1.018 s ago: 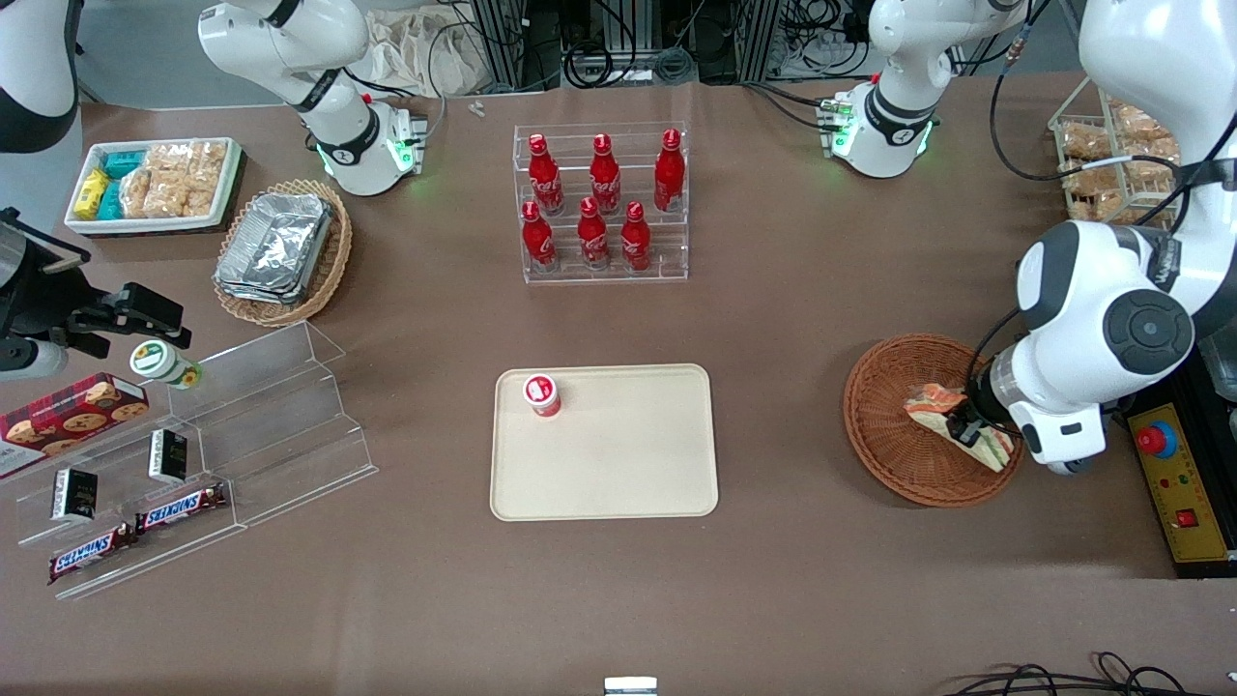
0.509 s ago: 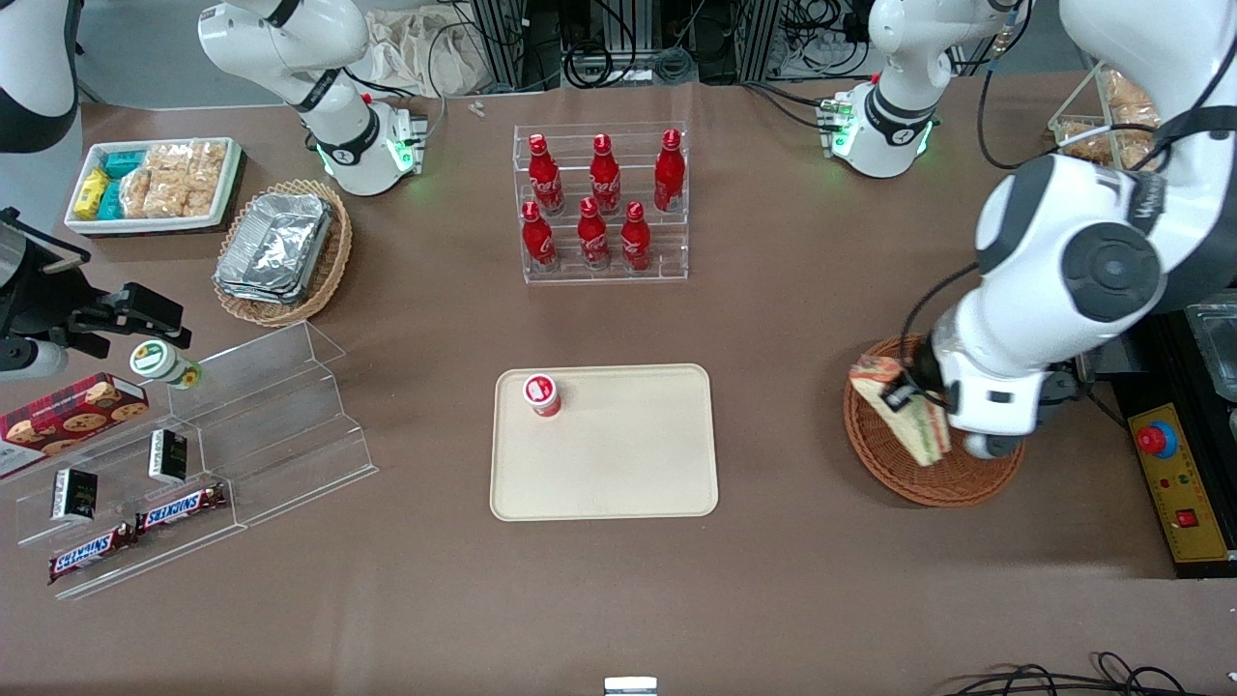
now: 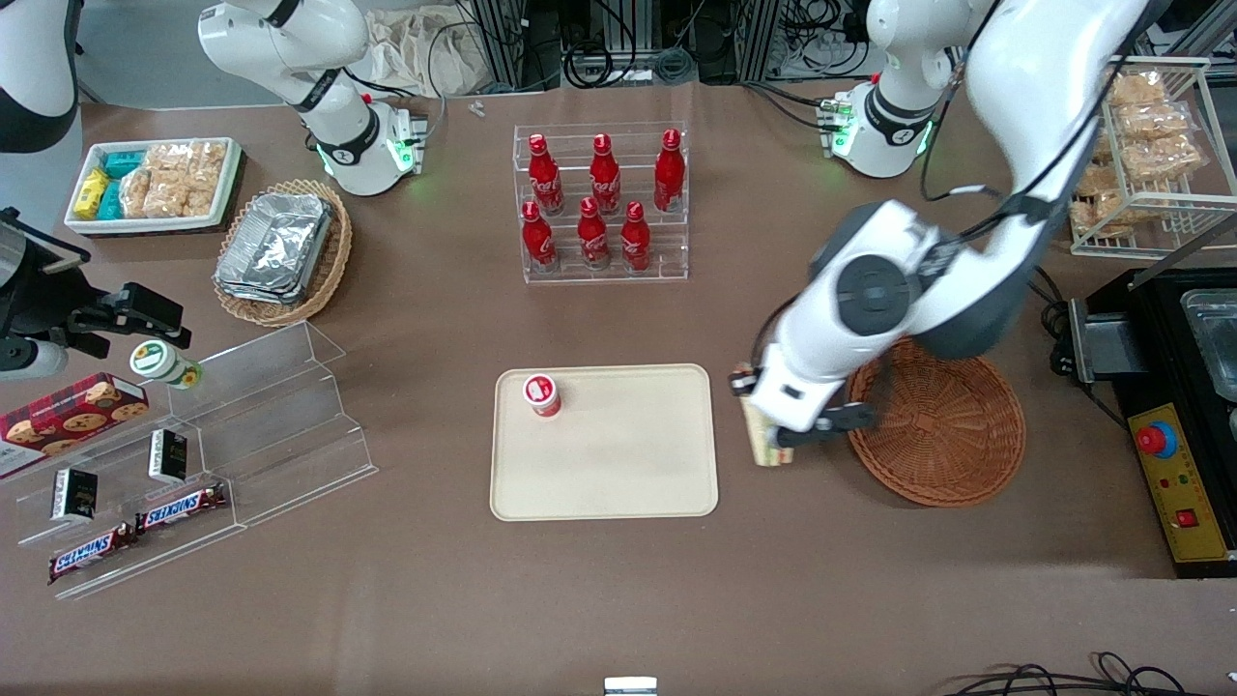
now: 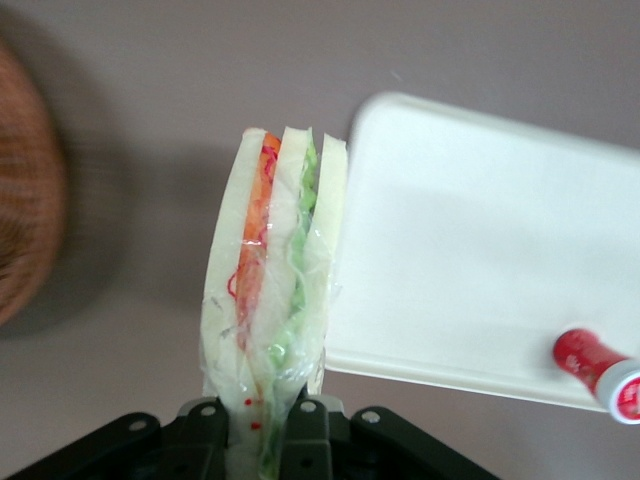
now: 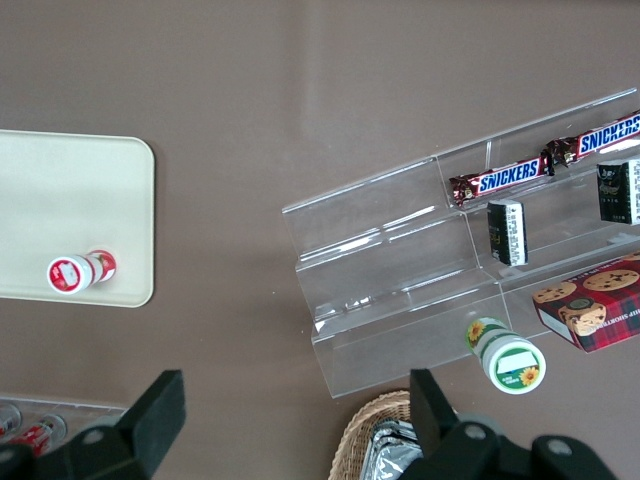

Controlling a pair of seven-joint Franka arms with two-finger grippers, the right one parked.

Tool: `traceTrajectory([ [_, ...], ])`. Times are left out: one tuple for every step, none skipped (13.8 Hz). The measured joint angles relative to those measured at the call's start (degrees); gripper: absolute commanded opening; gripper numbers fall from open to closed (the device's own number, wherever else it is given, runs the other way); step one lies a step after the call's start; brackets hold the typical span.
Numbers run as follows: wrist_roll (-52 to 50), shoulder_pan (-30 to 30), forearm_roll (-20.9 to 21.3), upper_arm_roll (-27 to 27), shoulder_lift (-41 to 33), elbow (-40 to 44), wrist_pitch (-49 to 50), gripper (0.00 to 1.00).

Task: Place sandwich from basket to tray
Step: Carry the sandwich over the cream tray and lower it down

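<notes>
While the sandwich (image 4: 275, 290) is hanging clear of the table between the basket (image 3: 942, 425) and the tray (image 3: 618, 474), the gripper (image 4: 262, 425) is pinching it at its base, one finger pressing each bread face. The left arm is reaching in from the working end of the table, bending low over the basket's rim, with its wrist hanging just beside the tray's short edge.

From the front, the wrist housing is covering most of the sandwich (image 3: 765, 447), leaving only a pale sliver below it, and the gripper (image 3: 773, 440) itself is barely showing. The wrist camera is giving what that view is missing: the wedge standing edge-on out from the fingers, orange and green filling between three bread slices, its wrapper glinting, with the tray's corner (image 4: 400, 130) just beside its tip and the basket (image 4: 25, 200) off to the other flank.

A small red bottle (image 3: 542, 394) is standing on the tray. A clear rack of red bottles (image 3: 601, 203) is standing farther from the front camera than the tray.
</notes>
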State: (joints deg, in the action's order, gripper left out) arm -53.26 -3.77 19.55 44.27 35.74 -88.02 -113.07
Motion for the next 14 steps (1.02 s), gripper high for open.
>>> traceTrajectory([
  [-0.20, 1.92, 1.31, -0.10, 2.64, 0.07, -1.74, 0.00],
  [-0.18, 2.77, 1.76, -0.17, 4.71, 0.13, -2.93, 0.00],
  [0.11, 3.01, 2.04, -0.22, 6.49, 0.18, -3.83, 0.00],
  [0.57, 3.13, 2.92, -0.23, 8.06, 0.22, -4.74, 0.00],
  [0.66, 3.45, 4.48, -0.26, 9.51, 0.29, -5.53, 0.00],
  [0.66, 4.07, 5.87, -0.42, 10.88, 0.42, -6.23, 0.00],
  [0.66, 4.89, 6.52, -0.88, 12.04, 0.72, -6.92, 0.00],
  [0.66, 5.83, 6.77, -1.51, 13.00, 1.19, -7.54, 0.00],
  [0.66, 6.81, 6.92, -2.29, 13.76, 1.83, -7.91, 0.01],
  [0.66, 7.79, 6.96, -3.23, 14.22, 2.43, -7.96, 0.24],
  [0.66, 8.62, 6.95, -3.94, 14.45, 2.92, -7.96, 0.72],
  [0.59, 9.28, 6.95, -4.43, 14.47, 3.22, -7.96, 1.00],
  [0.53, 9.69, 6.95, -4.70, 14.47, 3.43, -7.94, 1.00],
  [0.53, 9.90, 6.96, -4.86, 14.47, 3.55, -7.94, 1.00],
])
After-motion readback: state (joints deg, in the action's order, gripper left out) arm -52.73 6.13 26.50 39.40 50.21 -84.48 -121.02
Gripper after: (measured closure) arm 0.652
